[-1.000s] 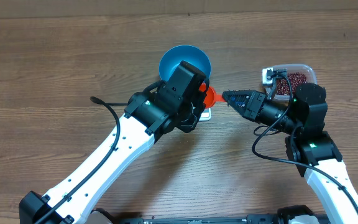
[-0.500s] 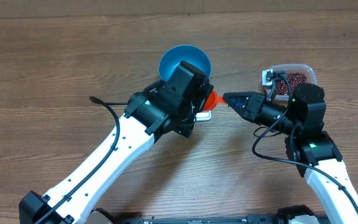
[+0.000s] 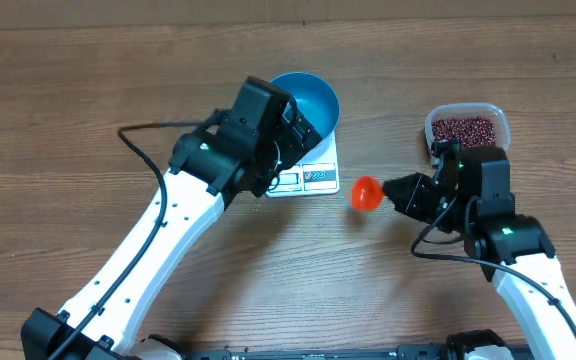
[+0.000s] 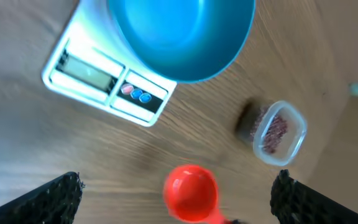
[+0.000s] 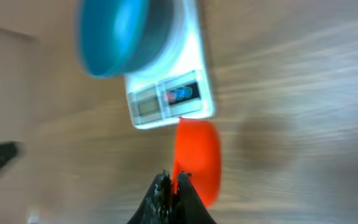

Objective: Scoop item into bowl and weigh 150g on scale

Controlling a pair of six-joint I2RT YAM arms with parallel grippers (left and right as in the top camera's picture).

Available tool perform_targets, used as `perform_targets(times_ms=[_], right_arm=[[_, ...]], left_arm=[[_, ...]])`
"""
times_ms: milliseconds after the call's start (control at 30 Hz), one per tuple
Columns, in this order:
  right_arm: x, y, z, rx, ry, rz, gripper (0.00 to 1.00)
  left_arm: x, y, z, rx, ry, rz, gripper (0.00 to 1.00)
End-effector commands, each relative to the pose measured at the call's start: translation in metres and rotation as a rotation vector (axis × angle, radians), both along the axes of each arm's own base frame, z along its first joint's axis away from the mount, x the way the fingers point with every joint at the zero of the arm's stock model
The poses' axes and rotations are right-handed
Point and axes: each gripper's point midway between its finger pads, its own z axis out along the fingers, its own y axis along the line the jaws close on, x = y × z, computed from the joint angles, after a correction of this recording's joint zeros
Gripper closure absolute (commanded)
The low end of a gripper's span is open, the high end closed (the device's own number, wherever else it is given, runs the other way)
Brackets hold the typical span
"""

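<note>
many small dark maroon beans (image 3: 465, 129) sit in the clear plastic tub (image 3: 505, 125) at 2 o'clock. flat white scale (image 3: 308, 179), long axis 12-to-6, display toward 6, print unreadable, carries the round blue bowl (image 3: 313, 98). right gripper (image 3: 393, 192) pinches orange-red scoop (image 3: 367, 194); left gripper (image 4: 176, 190) spread.

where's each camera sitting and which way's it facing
overhead: above the wooden table, looking straight down; left arm, right arm show.
left wrist: on the left arm, looking down at round blue bowl on flat white scale; open fingers show.
right wrist: faces the scale; shut gripper holds orange-red scoop.
shared: all three see bowl, scale, scoop.
</note>
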Motion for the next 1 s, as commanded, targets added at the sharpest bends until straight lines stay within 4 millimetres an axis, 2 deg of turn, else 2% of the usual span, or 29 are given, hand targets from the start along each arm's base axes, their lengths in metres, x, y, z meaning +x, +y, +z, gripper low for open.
perform_targets(times_ms=[0,133,167,200,267,300,400,533,667,800,967], right_arm=[[0.016,-0.034,0.029,-0.227,-0.082,-0.065,0.96],[0.012,-0.058,0.053,-0.346,-0.060,-0.140,0.96],[0.012,-0.061,0.058,-0.361,-0.061,-0.152,0.96],[0.012,-0.067,0.069,-0.384,-0.069,-0.175,0.96],[0.013,-0.066,0.080,-0.377,-0.091,-0.177,0.96],[0.014,-0.064,0.084,-0.368,-0.100,-0.173,0.96],[0.014,-0.062,0.087,-0.357,-0.103,-0.165,0.96],[0.012,-0.062,0.085,-0.357,-0.095,-0.162,0.96],[0.011,-0.056,0.086,-0.329,-0.094,-0.139,0.96],[0.012,-0.050,0.089,-0.299,-0.105,-0.119,0.96],[0.011,-0.050,0.088,-0.287,-0.093,-0.134,0.96]], left_arm=[[-0.002,0.003,0.009,0.141,-0.147,-0.276,0.00],[-0.003,0.004,0.007,0.239,-0.222,-0.452,0.03],[-0.004,0.004,0.006,0.261,-0.236,-0.490,0.11],[-0.005,0.005,0.005,0.312,-0.272,-0.585,0.44],[-0.009,0.006,0.002,0.375,-0.308,-0.705,0.89],[-0.011,0.007,0.001,0.410,-0.327,-0.771,0.95],[-0.014,0.012,-0.002,0.465,-0.341,-0.853,0.96],[-0.017,0.010,-0.003,0.451,-0.333,-0.865,0.96],[-0.003,0.023,-0.007,0.569,-0.358,-0.853,0.96],[0.012,0.018,-0.022,0.653,-0.447,-0.961,0.96],[0.008,0.010,-0.053,0.659,-0.431,-1.058,0.96]])
